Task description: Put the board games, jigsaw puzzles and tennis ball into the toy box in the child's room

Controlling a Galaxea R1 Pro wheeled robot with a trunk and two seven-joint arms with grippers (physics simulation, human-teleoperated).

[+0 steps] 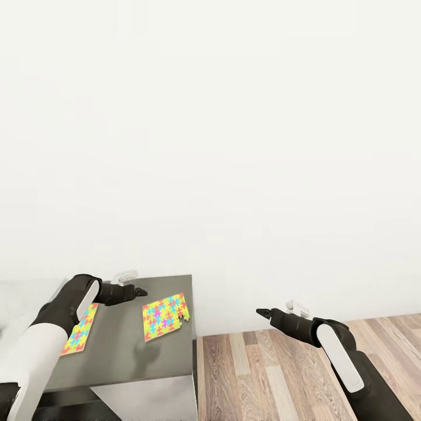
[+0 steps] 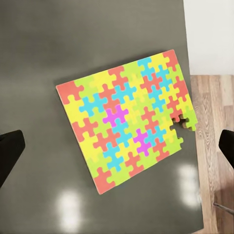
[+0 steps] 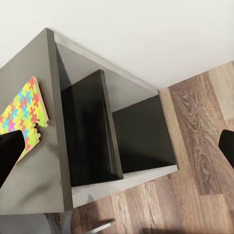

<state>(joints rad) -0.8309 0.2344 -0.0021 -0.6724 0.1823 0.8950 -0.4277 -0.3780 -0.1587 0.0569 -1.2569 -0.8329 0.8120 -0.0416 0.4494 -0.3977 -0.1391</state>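
The left pincer [image 1: 139, 290], fingers spread and empty, hovers above a jigsaw puzzle [image 2: 127, 122] lying flat on the dark counter [image 1: 123, 351]. Picking it up seems the current step; next, descend and close on an edge. The right pincer [image 1: 261, 313] hangs open over the floor.

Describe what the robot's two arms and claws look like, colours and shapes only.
Both arms have white shell segments joined by black, rounded wrist sections. Each ends in a slim black pointed claw: left claw, right claw. A small white part sits atop each wrist. No cables or markings are visible.
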